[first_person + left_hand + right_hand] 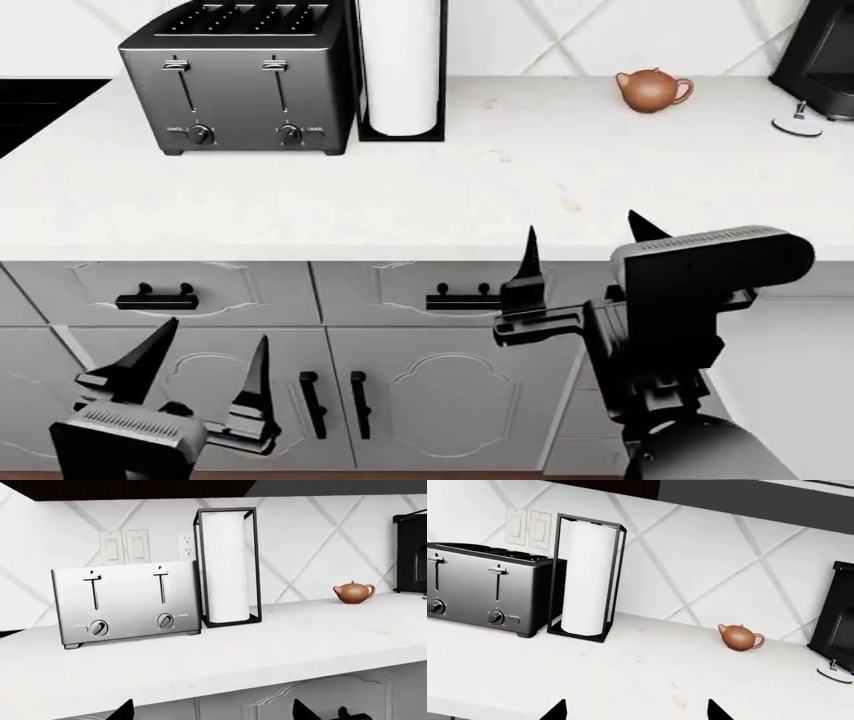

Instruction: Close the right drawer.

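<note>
the right drawer (pixel 795 375) stands pulled out at the head view's right edge, below the desk (pixel 441 200), mostly hidden behind the right arm. the right end effector (pixel 583 248) is open before the desk edge, gripping nothing. the left end effector (pixel 195 373) is open, low before the cabinet doors (pixel 441 395). a toaster (pixel 240 80) and teapot (pixel 651 90) stand on the desk.
</note>
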### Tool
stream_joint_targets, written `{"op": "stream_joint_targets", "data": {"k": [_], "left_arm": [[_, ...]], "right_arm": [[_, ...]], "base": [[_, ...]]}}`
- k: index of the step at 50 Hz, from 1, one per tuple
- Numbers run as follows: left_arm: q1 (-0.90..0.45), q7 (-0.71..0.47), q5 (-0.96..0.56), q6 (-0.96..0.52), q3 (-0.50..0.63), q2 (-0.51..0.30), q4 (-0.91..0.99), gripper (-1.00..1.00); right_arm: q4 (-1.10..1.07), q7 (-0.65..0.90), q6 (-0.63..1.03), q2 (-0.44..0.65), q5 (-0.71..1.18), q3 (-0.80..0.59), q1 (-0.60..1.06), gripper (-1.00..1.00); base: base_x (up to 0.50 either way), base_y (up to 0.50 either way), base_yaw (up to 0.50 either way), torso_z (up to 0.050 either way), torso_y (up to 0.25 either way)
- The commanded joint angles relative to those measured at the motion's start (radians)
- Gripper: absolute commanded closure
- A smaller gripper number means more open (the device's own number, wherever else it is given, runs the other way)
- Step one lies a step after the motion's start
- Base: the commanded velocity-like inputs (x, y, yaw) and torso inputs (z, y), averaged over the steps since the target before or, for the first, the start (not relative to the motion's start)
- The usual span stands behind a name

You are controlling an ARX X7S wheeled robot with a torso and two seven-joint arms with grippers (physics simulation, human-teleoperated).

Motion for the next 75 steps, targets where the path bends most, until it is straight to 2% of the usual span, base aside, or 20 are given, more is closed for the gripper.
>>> {"op": "stream_joint_targets", "data": {"k": [1, 13, 24, 29, 36, 41, 50, 51, 59, 68, 75], "left_arm": [[0.025, -0.031, -0.032, -0.030, -0.032, -0.035, 0.117, -1.00], [0.016, -0.059, -0.066, -0.076, -0.058, -0.071, 0.205, -1.00], [0.085, -0.087, -0.103, -0.053, -0.129, -0.107, 0.344, -1.00], [0.119, -0.097, -0.120, -0.040, -0.164, -0.123, 0.400, -1.00], [0.141, -0.111, -0.138, -0.043, -0.196, -0.145, 0.460, -1.00], [0.123, -0.124, -0.141, -0.067, -0.195, -0.157, 0.476, -1.00], [0.123, -0.125, -0.141, -0.067, -0.195, -0.158, 0.476, -1.00], [0.125, -0.147, -0.162, -0.083, -0.222, -0.178, 0.531, -1.00], [0.150, -0.161, -0.189, -0.071, -0.263, -0.186, 0.574, -1.00], [0.171, -0.170, -0.198, -0.067, -0.283, -0.190, 0.603, -1.00], [0.190, -0.166, -0.201, -0.053, -0.300, -0.193, 0.620, -1.00]], "right_arm": [[-0.093, 0.021, 0.159, -0.007, 0.045, 0.024, 0.105, -1.00], [-0.095, 0.268, 0.228, 0.074, 0.413, 0.111, 0.240, -1.00], [-0.093, 0.536, 0.265, 0.147, 0.813, 0.201, 0.380, -1.00], [-0.071, 0.703, 0.333, 0.135, 1.025, 0.232, 0.475, -1.00], [0.004, 0.994, 0.295, 0.194, 1.325, 0.165, 0.600, -1.00], [0.028, 1.064, 0.266, 0.224, 1.388, 0.120, 0.651, -1.00], [0.026, 1.060, 0.244, 0.238, 1.380, 0.102, 0.653, -1.00], [0.047, 1.103, 0.235, 0.258, 1.432, 0.071, 0.727, -1.00], [0.066, 1.219, 0.173, 0.295, 1.539, -0.016, 0.828, -1.00], [0.079, 1.239, 0.115, 0.328, 1.550, -0.099, 0.893, -1.00], [0.076, 1.244, 0.018, 0.383, 1.545, -0.217, 0.969, -1.00]], "base": [[0.00, 0.00, 0.00, 0.000, 0.000], [0.00, 0.00, 0.00, 0.000, 0.000], [0.00, 0.00, 0.00, 0.000, 0.000], [0.00, 0.00, 0.00, 0.000, 0.000], [0.00, 0.00, 0.00, 0.000, 0.000], [0.00, 0.00, 0.00, 0.000, 0.000], [0.00, 0.00, 0.00, 0.000, 0.000], [0.00, 0.00, 0.00, 0.000, 0.000], [0.00, 0.00, 0.00, 0.000, 0.000], [0.00, 0.00, 0.00, 0.000, 0.000], [0.00, 0.00, 0.00, 0.000, 0.000]]}}
